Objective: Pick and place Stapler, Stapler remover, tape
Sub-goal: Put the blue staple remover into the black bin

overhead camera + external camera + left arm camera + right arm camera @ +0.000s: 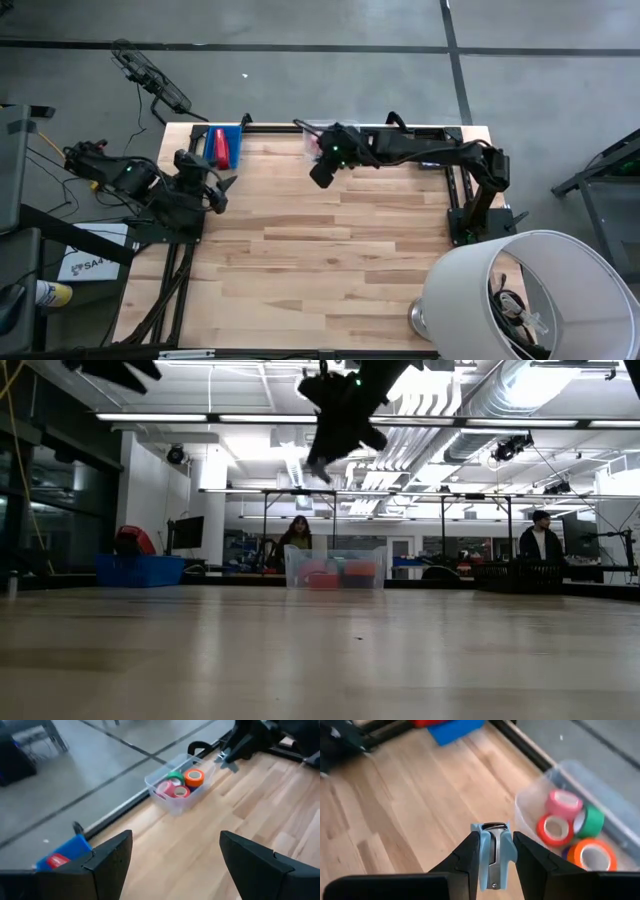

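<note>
I am carrying the pale blue staple remover (492, 852), pinched in the right end effector (493, 851), above the table (330, 250) beside the clear bin (600, 782) of tape (551, 830), needing a placing spot next; left end effector (172, 862) spread, waiting.

Between the wide-spread fingers (107, 865) of the left gripper (175, 862) lies only bare table (320, 260), and ahead of the jaws the boards run clear up to the clear bin (172, 802) of tape rolls (194, 777) at the far edge. The right gripper (494, 851) hangs just beyond that bin, the nearest thing in the way. The right jaws have no room between them: a light blue staple remover (493, 855) fills the gap. A blue tray (224, 146) stands off to one side of the left jaws.
</note>
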You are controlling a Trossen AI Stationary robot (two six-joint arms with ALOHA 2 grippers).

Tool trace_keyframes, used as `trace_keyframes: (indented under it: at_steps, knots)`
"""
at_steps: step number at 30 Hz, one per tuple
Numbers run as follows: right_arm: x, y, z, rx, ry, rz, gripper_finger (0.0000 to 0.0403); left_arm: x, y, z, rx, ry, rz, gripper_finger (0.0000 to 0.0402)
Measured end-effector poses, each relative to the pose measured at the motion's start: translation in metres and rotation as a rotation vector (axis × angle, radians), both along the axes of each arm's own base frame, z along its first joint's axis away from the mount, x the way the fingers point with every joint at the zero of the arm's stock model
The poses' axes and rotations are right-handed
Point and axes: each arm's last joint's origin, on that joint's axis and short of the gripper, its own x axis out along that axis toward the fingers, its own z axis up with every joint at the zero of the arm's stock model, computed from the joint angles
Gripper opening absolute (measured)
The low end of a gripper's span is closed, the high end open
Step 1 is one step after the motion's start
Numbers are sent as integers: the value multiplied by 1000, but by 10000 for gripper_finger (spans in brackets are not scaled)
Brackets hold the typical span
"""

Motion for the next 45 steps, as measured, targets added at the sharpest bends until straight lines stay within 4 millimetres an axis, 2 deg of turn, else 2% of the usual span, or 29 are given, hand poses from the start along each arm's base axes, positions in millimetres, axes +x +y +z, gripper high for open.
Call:
trace_keyframes:
  at_steps: [5,8,13,18,28,36,40,45]
  knots:
    - [-7,1,-29,61,43,-81,89,-14,6,-26,-97,-110,-61,295]
    - [-13,1,-39,91,53,-138,89,-16,6,-43,-140,-183,-147,295]
    - [-24,-4,-41,72,52,-259,89,-19,5,-72,-188,-288,-242,295]
    - [-38,-13,-42,43,95,-397,89,-27,9,-93,-218,-352,-254,295]
    - [-68,-29,-50,-7,225,-744,89,-36,11,-109,-249,-478,-403,295]
    - [-89,-41,-53,-25,253,-994,89,-32,8,-134,-275,-507,-436,295]
    - [-107,-47,-73,1,263,-1155,89,-30,7,-144,-296,-508,-439,295]
    - [-130,-54,-103,25,297,-1315,89,-31,7,-145,-288,-499,-437,295]
